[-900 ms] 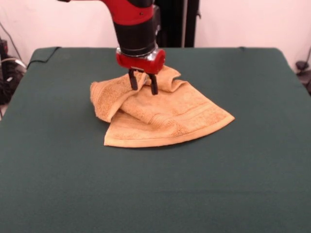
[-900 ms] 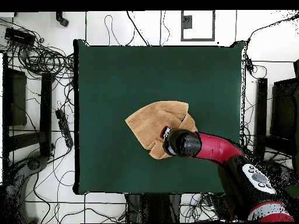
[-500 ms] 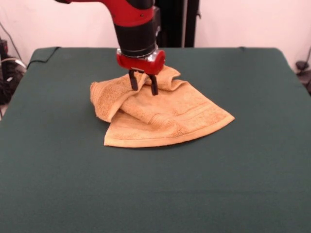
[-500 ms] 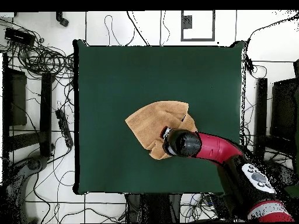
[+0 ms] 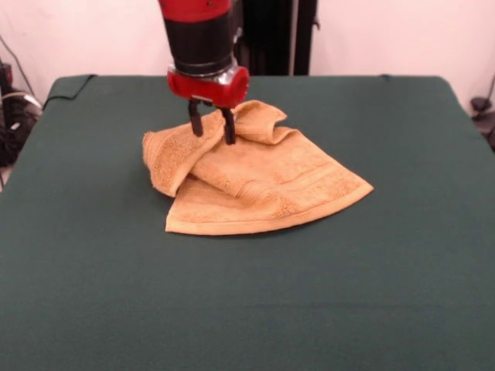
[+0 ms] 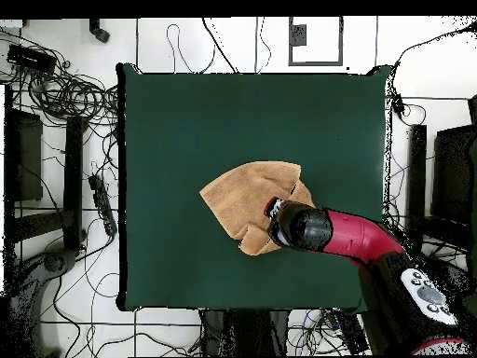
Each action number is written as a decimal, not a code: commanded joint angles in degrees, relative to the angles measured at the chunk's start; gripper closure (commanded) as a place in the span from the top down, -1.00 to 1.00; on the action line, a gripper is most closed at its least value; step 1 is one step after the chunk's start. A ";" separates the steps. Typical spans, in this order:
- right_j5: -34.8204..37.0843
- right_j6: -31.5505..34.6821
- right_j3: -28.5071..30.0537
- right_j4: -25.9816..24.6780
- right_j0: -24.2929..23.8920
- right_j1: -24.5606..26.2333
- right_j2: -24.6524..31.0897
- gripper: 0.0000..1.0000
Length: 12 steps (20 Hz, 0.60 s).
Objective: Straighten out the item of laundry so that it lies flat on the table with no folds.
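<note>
The front view looks across the table [image 5: 93, 309] from its near edge at a low slant, close enough that the green cloth fills most of the picture and the wall shows behind the far edge. The overhead view looks straight down from higher up, taking in the whole table [image 6: 186, 121] with cabled floor on every side. Both share the tabletop, the towel [image 5: 255, 182] [image 6: 244, 200] and the arm's end, turned half round between them.
</note>
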 commanded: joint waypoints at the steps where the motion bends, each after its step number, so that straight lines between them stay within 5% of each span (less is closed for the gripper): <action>1: 8.14 -4.29 -0.25 -2.94 -0.10 -2.41 0.41 1.00; 12: 4.86 -0.65 -1.15 -5.85 1.83 -1.37 -1.98 1.00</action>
